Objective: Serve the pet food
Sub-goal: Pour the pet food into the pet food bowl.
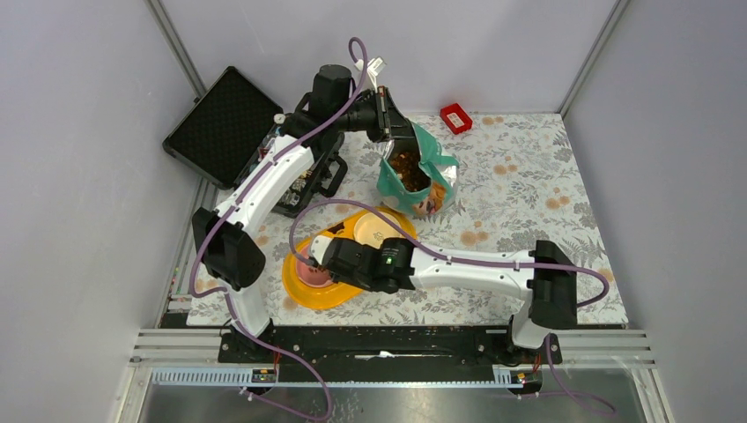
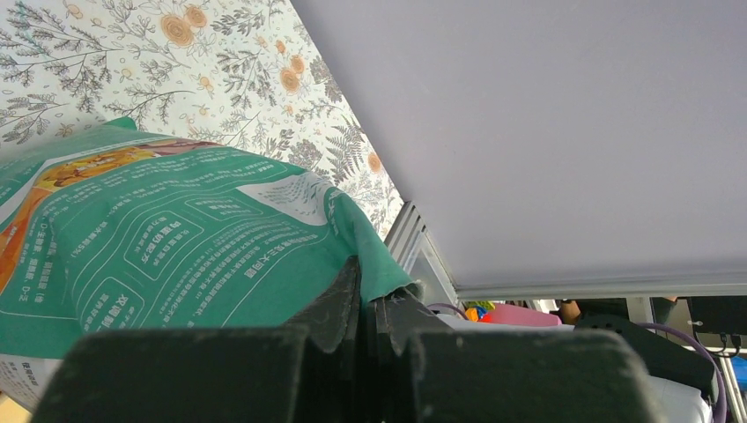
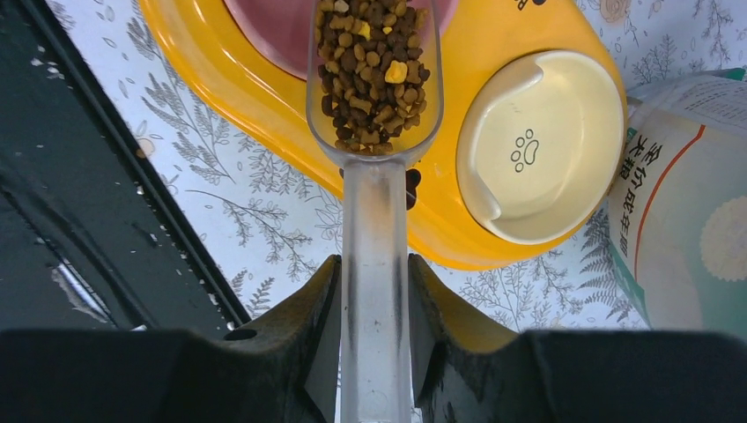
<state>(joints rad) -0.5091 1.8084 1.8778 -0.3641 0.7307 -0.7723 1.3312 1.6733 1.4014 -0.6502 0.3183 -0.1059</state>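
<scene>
one scoop of kibble sits clamped in the right gripper.

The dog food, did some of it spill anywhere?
No, none that I can see. The dark spots are a printed design on the yellow feeder, right beside the scoop handle, outside the pink bowl and the cream bowl. The pet food is partly in the bag and partly in the scoop, which the right gripper holds.

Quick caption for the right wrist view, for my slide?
Right jaws grip a clear scoop of kibble over the pink bowl in the yellow feeder.
</scene>
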